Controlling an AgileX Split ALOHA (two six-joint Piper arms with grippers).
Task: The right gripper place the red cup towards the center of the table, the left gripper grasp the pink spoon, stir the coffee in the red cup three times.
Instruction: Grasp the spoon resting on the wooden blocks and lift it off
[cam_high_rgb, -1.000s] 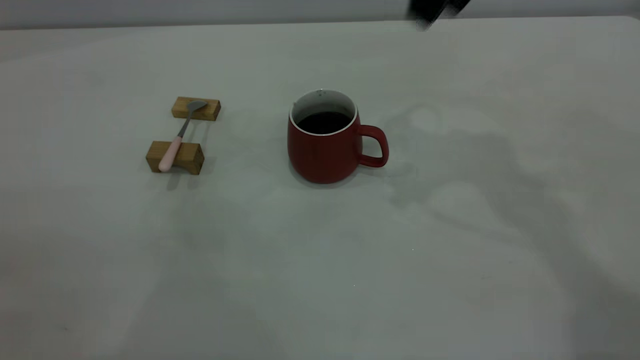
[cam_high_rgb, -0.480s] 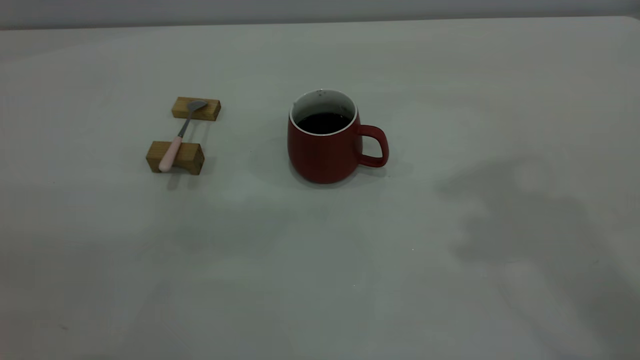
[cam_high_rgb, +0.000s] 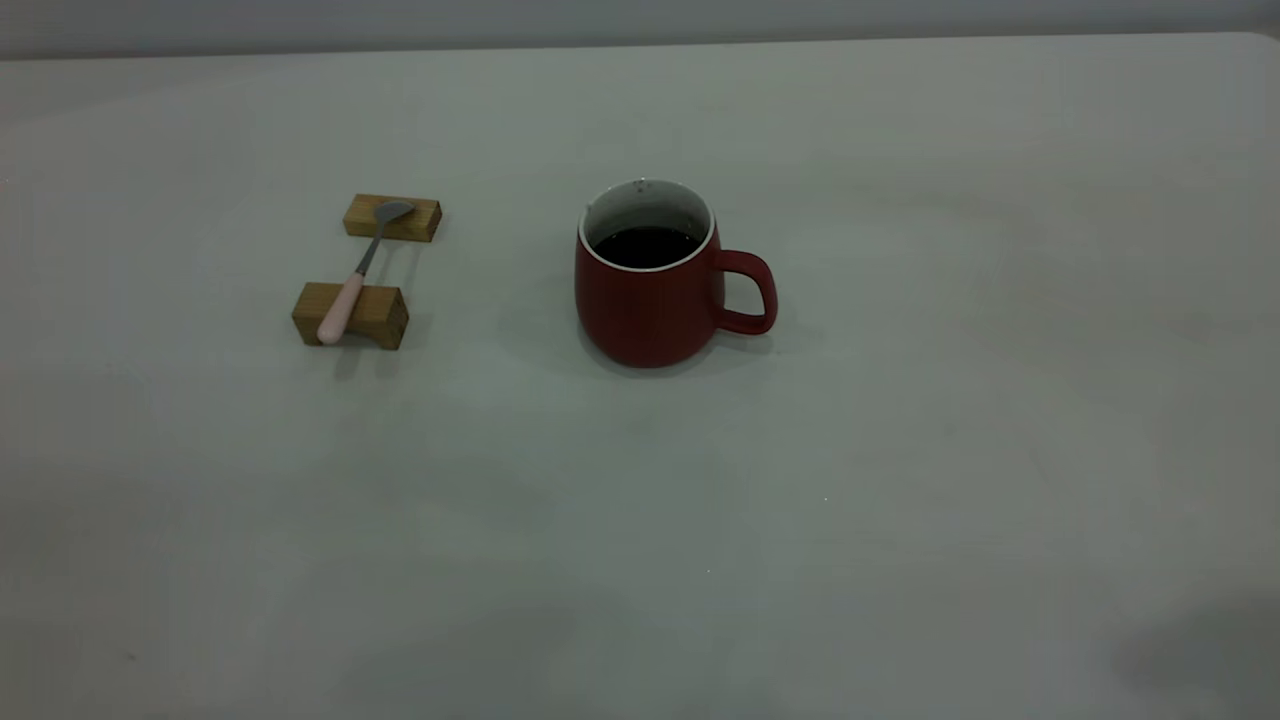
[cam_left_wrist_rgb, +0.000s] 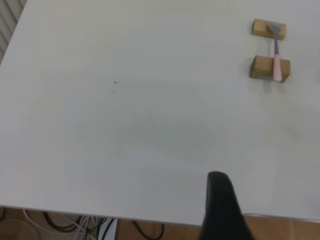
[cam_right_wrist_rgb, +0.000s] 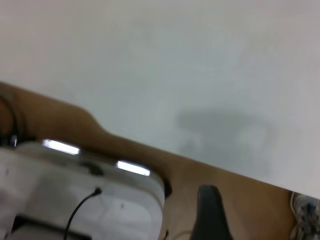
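Note:
The red cup stands upright near the middle of the table, its handle pointing right. Dark coffee fills it partway. To its left the pink spoon lies across two wooden blocks, pink handle on the near one and grey bowl on the far one. The left wrist view shows the spoon far off across the table. My left gripper hangs over the table's edge, well away from it. My right gripper is beyond another table edge, above the floor. Neither gripper appears in the exterior view.
The near wooden block and the far wooden block sit left of the cup. A white device with a cable sits below the table edge in the right wrist view. Cables lie on the floor.
The dark arm part at the top right of the exterior view has left the picture. Its shadow slid toward the near right corner of the table. Cup and spoon have not moved.

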